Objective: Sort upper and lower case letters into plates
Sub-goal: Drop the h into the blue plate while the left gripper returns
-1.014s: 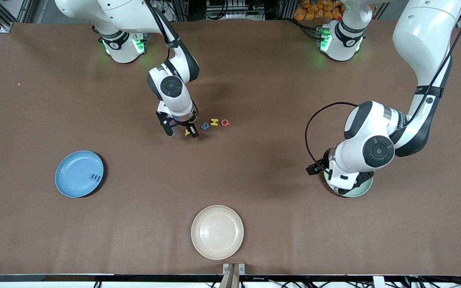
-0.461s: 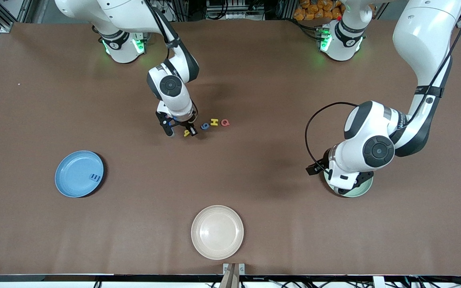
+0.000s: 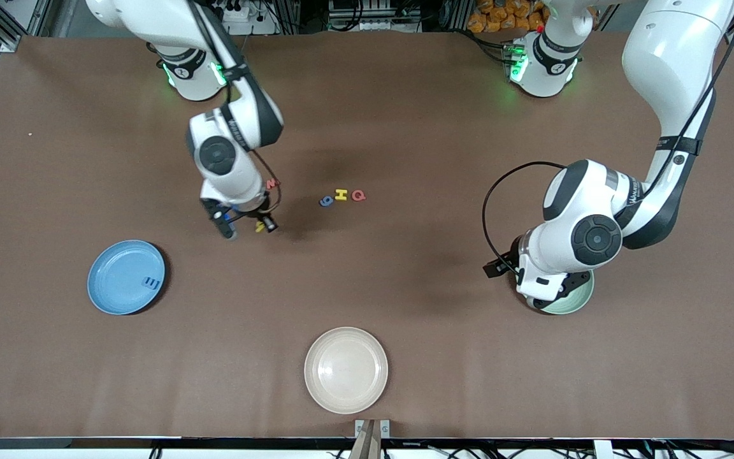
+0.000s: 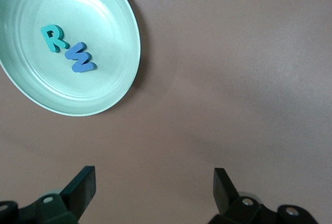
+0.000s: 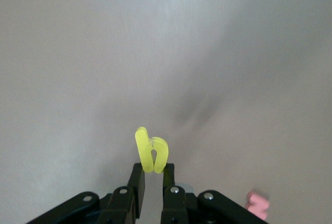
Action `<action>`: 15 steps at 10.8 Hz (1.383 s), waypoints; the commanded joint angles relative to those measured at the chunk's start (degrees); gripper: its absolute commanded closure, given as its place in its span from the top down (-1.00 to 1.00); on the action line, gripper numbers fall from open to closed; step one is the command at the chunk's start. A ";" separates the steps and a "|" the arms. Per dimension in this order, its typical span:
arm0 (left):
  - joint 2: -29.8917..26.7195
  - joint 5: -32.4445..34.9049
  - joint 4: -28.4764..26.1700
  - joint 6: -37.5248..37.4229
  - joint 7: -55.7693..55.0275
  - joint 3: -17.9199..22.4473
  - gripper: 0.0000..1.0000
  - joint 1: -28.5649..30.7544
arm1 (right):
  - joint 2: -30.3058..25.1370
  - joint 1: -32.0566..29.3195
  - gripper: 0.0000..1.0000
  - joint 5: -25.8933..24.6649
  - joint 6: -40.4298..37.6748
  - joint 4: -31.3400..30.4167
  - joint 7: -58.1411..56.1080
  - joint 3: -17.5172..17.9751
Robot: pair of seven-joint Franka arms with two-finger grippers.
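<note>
The yellow letter is pinched between the right gripper fingers, up off the table over bare brown surface, between the row of loose letters and the light blue plate; from the right wrist view it reads like a lowercase h, though I wouldn't swear to it. Just by that gripper a small red letter lies on the table, and toward the left arm's end sit a blue letter, a yellow H and a red Q in a row, close together. So by my count four are still loose on the table, one is in the air, and three are sorted: a dark blue piece in the light blue plate (looks like an E or a sideways m, hard to say) and a teal R plus a blue W in the mint green plate. Not quite halfway, I'd say. The left gripper waits over the table beside the mint plate with its fingers spread wide and nothing in them; from the front the left arm's wrist covers most of that plate, so its letters only show in the left wrist view. The cream plate nearest the camera holds nothing
</note>
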 commanded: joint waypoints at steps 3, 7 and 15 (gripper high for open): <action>1.47 -0.95 0.19 1.56 -9.32 0.02 1.00 -6.32 | 2.94 -17.42 -1.00 -0.39 -2.09 5.01 -32.57 0.15; 3.66 -1.12 0.19 6.83 -18.91 0.02 1.00 -13.87 | 10.93 -26.33 -1.00 -8.44 -2.18 13.17 -51.87 0.15; 6.13 -1.21 0.02 11.68 -31.58 0.46 1.00 -24.96 | 15.26 -30.82 0.67 -15.69 -2.18 18.38 -63.84 0.32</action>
